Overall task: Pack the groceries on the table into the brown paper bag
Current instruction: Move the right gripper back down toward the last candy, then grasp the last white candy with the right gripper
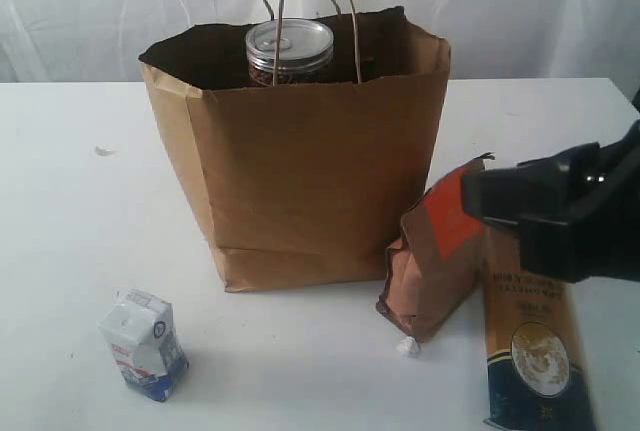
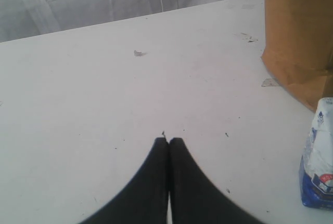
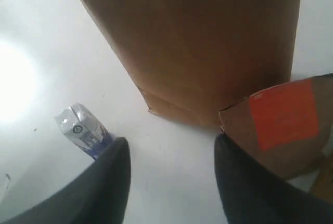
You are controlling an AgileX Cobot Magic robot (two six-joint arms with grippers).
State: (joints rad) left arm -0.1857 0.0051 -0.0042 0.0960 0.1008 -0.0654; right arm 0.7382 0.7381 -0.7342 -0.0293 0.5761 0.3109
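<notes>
The brown paper bag (image 1: 300, 171) stands open on the table (image 1: 60, 201), and the top of a clear jar with a silver lid shows inside it. A small white-blue carton (image 1: 143, 343) stands in front of the bag to the left. To the right of the bag leans a brown-orange pouch (image 1: 430, 271), with the long brown-blue spaghetti pack (image 1: 535, 361) lying beside it. My right gripper (image 3: 171, 146) hangs open and empty high over the table, in front of the pouch (image 3: 281, 125). My left gripper (image 2: 169, 141) is shut on nothing over bare table, left of the bag (image 2: 299, 37) and the carton (image 2: 318, 161).
A small scrap (image 1: 103, 151) lies on the table at the far left, and a white crumb (image 1: 408, 346) sits at the pouch's foot. White curtain hangs behind the table. The bag's cord handles (image 1: 320, 11) stick up above its rim.
</notes>
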